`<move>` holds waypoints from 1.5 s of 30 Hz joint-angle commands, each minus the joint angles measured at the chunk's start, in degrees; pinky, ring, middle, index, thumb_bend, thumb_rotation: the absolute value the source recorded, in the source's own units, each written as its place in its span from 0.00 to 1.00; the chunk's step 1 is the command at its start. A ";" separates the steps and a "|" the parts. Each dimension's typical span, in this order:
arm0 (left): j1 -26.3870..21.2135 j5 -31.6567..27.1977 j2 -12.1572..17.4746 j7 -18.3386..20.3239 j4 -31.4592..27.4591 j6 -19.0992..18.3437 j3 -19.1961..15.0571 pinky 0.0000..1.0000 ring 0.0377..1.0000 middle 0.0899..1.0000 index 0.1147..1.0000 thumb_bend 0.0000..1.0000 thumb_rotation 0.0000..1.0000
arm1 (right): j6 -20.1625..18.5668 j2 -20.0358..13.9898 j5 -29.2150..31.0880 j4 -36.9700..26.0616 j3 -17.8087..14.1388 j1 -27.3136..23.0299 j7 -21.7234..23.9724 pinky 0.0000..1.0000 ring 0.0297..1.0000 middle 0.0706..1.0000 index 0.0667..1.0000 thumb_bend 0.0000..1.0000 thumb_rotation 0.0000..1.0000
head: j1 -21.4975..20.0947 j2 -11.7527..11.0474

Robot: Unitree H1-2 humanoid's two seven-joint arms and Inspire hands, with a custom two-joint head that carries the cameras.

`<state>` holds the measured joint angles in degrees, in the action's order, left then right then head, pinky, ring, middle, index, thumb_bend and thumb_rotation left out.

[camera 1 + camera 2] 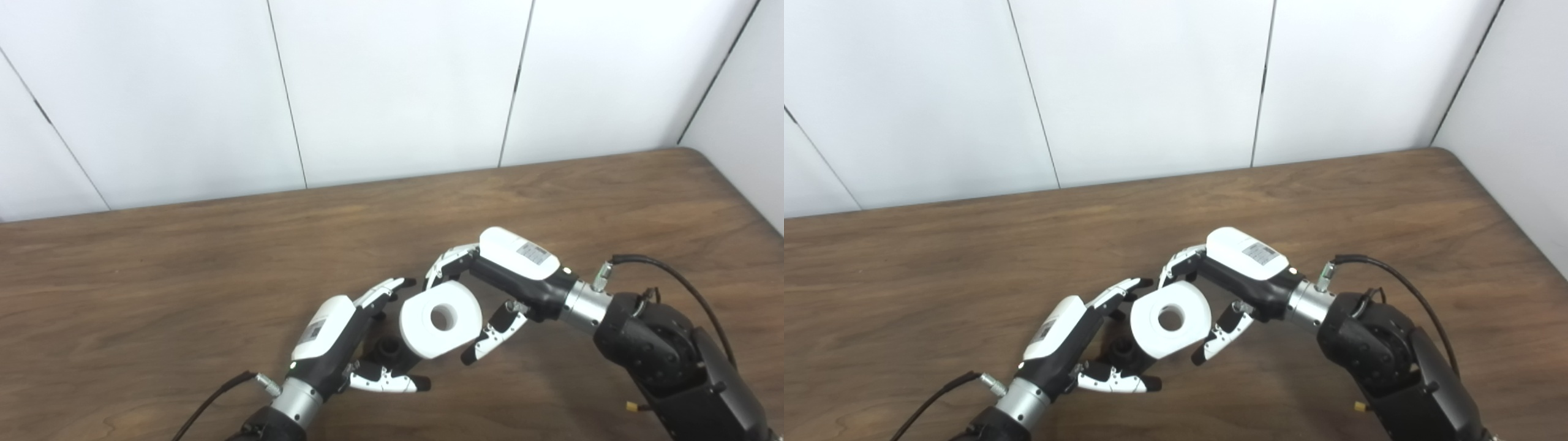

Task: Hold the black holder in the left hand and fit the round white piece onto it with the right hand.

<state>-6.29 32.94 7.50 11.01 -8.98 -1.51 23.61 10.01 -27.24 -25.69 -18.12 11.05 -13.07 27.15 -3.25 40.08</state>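
two robot hands meet low over a brown wooden table [184,275] set against white wall panels [392,86]. the left hand [343,343], entering from the bottom left, holds its fingers and thumb open around a small black holder [388,349], of which only a short dark cylindrical stub shows between the fingers; the rest of it is hidden by the hand and by the piece in front. the right hand [499,288], reaching in from the right on a black forearm [667,355] with a looping black cable [686,282], grasps a round white piece [440,318], a thick roll-like ring with a round hole through its middle. its fingers wrap over the top edge of the ring and its thumb sits near the lower right side. the ring is tilted, its flat face and hole turned up toward the cameras, and it sits just beside the holder, overlapping it from the right. whether the ring touches the holder cannot be told. the tips of the left fingers come close to the ring's upper left edge.
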 commanded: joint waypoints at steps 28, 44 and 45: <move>3.02 -0.57 7.42 -0.04 0.12 5.19 -6.97 0.70 0.81 0.80 0.70 1.00 0.22 | 0.06 0.82 0.88 -2.53 -2.05 -3.14 -2.12 0.57 0.67 0.62 0.44 0.52 0.13 | -0.89 -0.61; 2.28 5.32 8.64 -5.70 3.64 12.64 -6.63 0.63 0.71 0.64 0.54 0.99 0.21 | -5.71 1.16 1.58 -7.09 -3.33 -5.22 -0.53 0.57 0.68 0.63 0.44 0.52 0.13 | -1.51 0.28; 1.94 6.66 8.95 -6.50 4.25 13.59 -6.47 0.63 0.69 0.61 0.54 0.99 0.22 | -6.09 1.20 1.65 -7.37 -3.28 -5.39 -0.45 0.57 0.68 0.63 0.44 0.52 0.13 | -1.54 0.36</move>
<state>-3.54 37.07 14.48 5.96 -5.89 11.95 17.63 4.43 -26.15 -25.33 -22.80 8.60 -15.54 27.30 -4.75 40.43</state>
